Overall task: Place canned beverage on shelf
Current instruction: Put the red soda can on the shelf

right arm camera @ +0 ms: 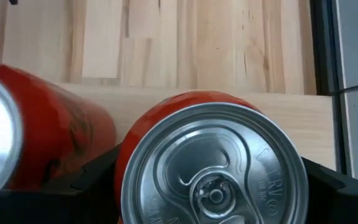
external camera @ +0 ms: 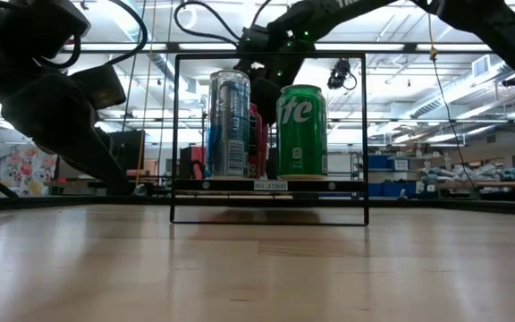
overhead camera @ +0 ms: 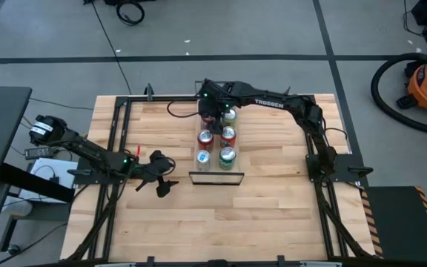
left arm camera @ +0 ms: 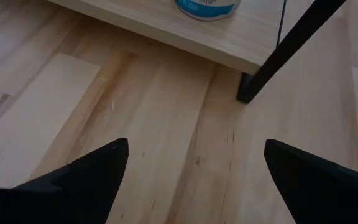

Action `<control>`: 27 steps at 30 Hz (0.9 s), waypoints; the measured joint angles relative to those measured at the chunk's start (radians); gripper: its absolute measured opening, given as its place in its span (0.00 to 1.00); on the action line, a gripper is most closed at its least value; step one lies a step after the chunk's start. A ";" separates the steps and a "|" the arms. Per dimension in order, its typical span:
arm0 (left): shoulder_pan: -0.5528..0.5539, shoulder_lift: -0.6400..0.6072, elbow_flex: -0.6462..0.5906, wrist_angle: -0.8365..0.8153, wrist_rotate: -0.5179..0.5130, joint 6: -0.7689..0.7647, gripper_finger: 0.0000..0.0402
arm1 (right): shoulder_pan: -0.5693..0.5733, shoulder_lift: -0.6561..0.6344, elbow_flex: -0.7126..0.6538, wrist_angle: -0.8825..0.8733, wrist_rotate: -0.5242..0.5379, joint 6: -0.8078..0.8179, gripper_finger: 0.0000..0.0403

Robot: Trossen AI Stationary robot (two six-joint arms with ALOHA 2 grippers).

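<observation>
Nearest the low camera lay bare bench (external camera: 257, 268), and on it stood the shelf (overhead camera: 215, 165), a narrow wood board with black wire rails at its short ends. At the shelf's near end a silver-blue can (external camera: 229, 123) and a green can (external camera: 301, 131) stood upright side by side; seen from above they were the front pair, silver top (overhead camera: 202, 156) beside green top (overhead camera: 227, 155). Behind them came a second pair of red cans, one (overhead camera: 205, 137) on the left and one (overhead camera: 228, 135) on the right, also upright on the board.

Left of the shelf's near end, the left gripper (overhead camera: 161, 187) hung low over the bench, well apart from every can, its fingers (left arm camera: 86, 180) spread wide with nothing between them. Its wrist camera looked at the shelf's edge (left arm camera: 166, 28), a rail foot (left arm camera: 246, 94) and the base of one can (left arm camera: 205, 6).

At the shelf's far end, the right gripper (overhead camera: 212, 113) reached in from the far right corner of the bench. Its fingers (right arm camera: 92, 174) were clamped on either side of a red can (right arm camera: 211, 162), upright, pull-tab top facing the wrist camera. Just beside it stood another red can (right arm camera: 48, 124). Whether the gripped can's base touched the board could not be told
</observation>
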 joint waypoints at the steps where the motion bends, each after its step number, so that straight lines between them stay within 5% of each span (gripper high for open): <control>1: 0.000 0.000 0.000 0.000 0.000 0.000 0.97 | 0.000 0.000 -0.006 0.002 0.000 0.000 0.81; 27: 0.000 0.000 0.000 0.000 0.003 -0.002 0.97 | 0.002 -0.003 -0.043 0.042 -0.028 0.001 0.88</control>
